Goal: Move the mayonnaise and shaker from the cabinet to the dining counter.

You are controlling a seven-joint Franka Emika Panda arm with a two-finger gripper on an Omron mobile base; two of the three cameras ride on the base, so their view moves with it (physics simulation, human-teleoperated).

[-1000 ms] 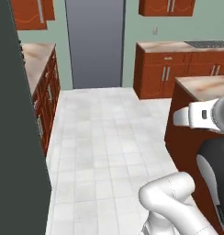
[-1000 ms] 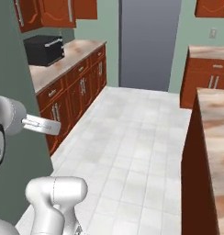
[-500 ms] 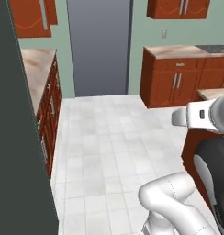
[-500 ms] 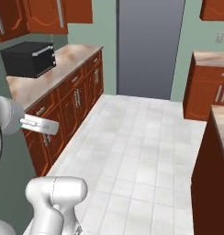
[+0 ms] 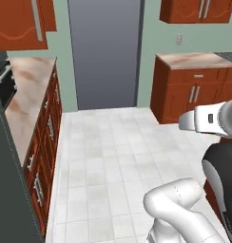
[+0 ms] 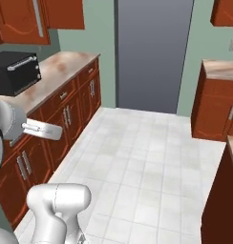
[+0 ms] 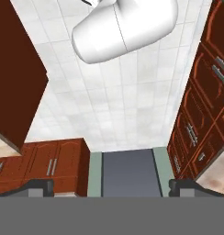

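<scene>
Both base views have swung with the driving base, bringing the black boxy toaster oven (image 6: 15, 72) nearer on the veined marble wall counter (image 6: 61, 66). Red-brown arched cabinet (image 6: 20, 19) hangs above (glossy wood). Gripper (image 7: 111, 186) fingers spread, empty.

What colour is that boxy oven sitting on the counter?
Black, with a silver handle: the toaster oven shows best in the right base view.

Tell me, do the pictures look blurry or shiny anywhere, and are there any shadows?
Left base view: sharp and evenly lit, with no hard shadows on the white tiled floor. Right base view: the black toaster oven shows a pale sheen on its front, and the wall counter looks soft but not blurred. Hand view: the picture is rolled, so the floor sits at the top; nothing is smeared.
</scene>
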